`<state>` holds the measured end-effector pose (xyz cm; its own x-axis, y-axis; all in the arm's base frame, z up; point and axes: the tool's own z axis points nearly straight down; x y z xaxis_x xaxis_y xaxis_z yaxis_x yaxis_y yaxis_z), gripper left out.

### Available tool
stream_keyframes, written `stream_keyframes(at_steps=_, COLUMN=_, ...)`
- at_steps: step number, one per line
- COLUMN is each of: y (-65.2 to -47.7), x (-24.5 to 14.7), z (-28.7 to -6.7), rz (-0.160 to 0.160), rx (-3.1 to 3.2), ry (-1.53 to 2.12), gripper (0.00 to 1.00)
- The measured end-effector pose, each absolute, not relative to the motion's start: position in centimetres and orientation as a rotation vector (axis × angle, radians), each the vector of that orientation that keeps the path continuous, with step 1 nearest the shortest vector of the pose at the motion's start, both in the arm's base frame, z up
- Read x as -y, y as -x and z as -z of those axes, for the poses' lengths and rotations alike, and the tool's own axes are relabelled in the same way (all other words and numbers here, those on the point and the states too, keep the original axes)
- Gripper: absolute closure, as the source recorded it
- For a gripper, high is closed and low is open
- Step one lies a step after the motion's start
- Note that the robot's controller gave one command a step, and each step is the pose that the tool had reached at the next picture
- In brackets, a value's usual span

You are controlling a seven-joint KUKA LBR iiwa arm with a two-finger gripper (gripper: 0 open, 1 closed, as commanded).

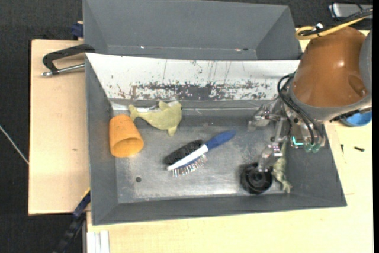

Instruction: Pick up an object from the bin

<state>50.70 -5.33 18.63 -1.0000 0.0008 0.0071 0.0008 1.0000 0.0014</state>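
claw (pixel 274 154) hangs by the black round part (pixel 255 180) and small olive figure (pixel 280 175), opening can't be told; their closeness could cause a double grab.

Arm (pixel 329 74) from right, jaws low, downward.

The gripper (pixel 273 157) partly hides a small olive figure (pixel 282 181).
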Motion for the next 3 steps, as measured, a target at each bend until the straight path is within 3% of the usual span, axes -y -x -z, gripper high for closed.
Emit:
stream_keyframes(at_steps=1, y=-56.6, x=1.2, z=-7.1, rz=0.001, rx=3.137, ry=-0.251, gripper=0.0)
stream_keyframes(at_steps=2, y=-56.8, x=1.2, z=-7.5, rz=0.002, rx=3.146, ry=-0.251, gripper=1.0)
stream_keyframes(at_steps=3, y=-56.5, x=1.8, z=-24.9, rz=-0.003, rx=3.142, ry=-0.295, gripper=1.0)
